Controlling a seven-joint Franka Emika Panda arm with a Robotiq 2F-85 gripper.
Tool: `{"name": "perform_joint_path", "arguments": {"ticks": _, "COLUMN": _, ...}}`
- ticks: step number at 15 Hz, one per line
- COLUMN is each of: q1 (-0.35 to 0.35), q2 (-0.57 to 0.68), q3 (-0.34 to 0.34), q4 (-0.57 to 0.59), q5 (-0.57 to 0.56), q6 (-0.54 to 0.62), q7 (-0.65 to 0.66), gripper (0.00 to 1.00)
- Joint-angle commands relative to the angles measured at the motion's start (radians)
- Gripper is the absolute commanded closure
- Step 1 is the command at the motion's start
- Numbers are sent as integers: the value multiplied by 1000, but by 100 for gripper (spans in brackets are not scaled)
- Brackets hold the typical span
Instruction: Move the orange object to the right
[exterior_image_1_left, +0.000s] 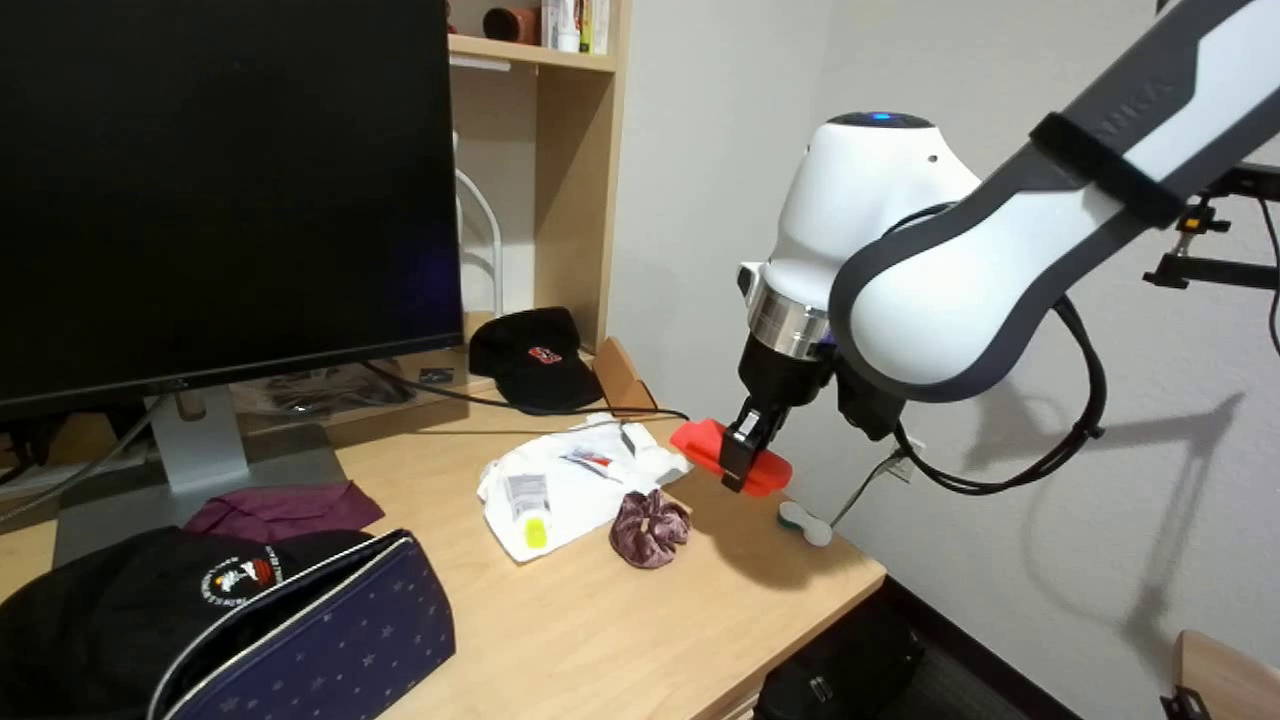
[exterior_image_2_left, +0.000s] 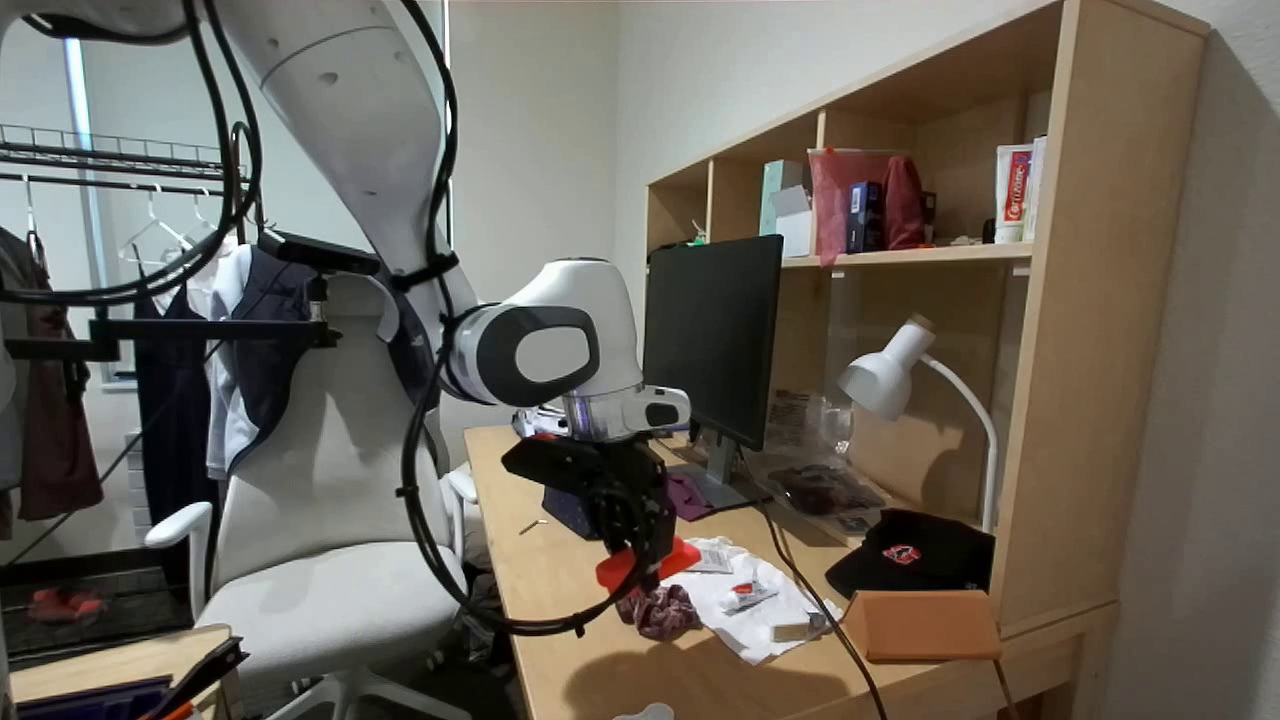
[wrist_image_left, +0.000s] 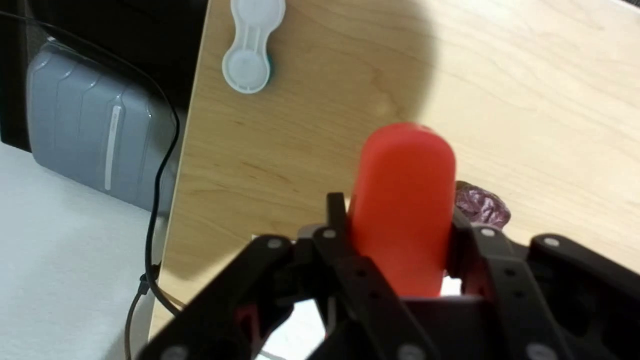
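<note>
The orange object, a bright orange-red rounded bar, is off the desk (exterior_image_1_left: 560, 610) between the fingers of my gripper (exterior_image_1_left: 740, 465). Its two ends (exterior_image_1_left: 768, 474) stick out on both sides of the fingers. In an exterior view the object (exterior_image_2_left: 677, 558) shows in front of the scrunchie, partly covered by my gripper (exterior_image_2_left: 645, 570) and a cable. In the wrist view the orange object (wrist_image_left: 405, 185) fills the gap between both fingers of my gripper (wrist_image_left: 396, 214), which touch its sides. Its lower part is hidden by the gripper.
A maroon scrunchie (exterior_image_1_left: 650, 528) and a white cloth (exterior_image_1_left: 580, 480) with small tubes lie beside the gripper. A white lens case (wrist_image_left: 247, 70) sits near the desk edge. A monitor (exterior_image_1_left: 230, 190), a navy pouch (exterior_image_1_left: 350, 640), a black cap (exterior_image_1_left: 540, 360) and a lamp (exterior_image_2_left: 885, 385) stand around.
</note>
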Motion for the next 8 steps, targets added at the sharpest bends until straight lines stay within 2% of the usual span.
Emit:
{"name": "perform_joint_path", "arguments": {"ticks": 1, "q1": -11, "q2": -1, "q3": 10, "q4": 1, "q5": -1, "q6": -3, "q7": 0, "gripper": 81}}
{"name": "perform_joint_path", "arguments": {"ticks": 2, "q1": 15, "q2": -5, "q3": -15, "q4": 6, "q5": -81, "q6": -21, "q7": 82, "gripper": 81}}
{"name": "perform_joint_path", "arguments": {"ticks": 5, "q1": 52, "q2": 18, "q3": -17, "q4": 80, "q5": -178, "q6": -93, "q7": 193, "gripper": 81}}
{"name": "perform_joint_path", "arguments": {"ticks": 8, "q1": 65, "q2": 61, "q3": 20, "q4": 187, "q5": -137, "q6": -170, "q7": 197, "gripper": 81}}
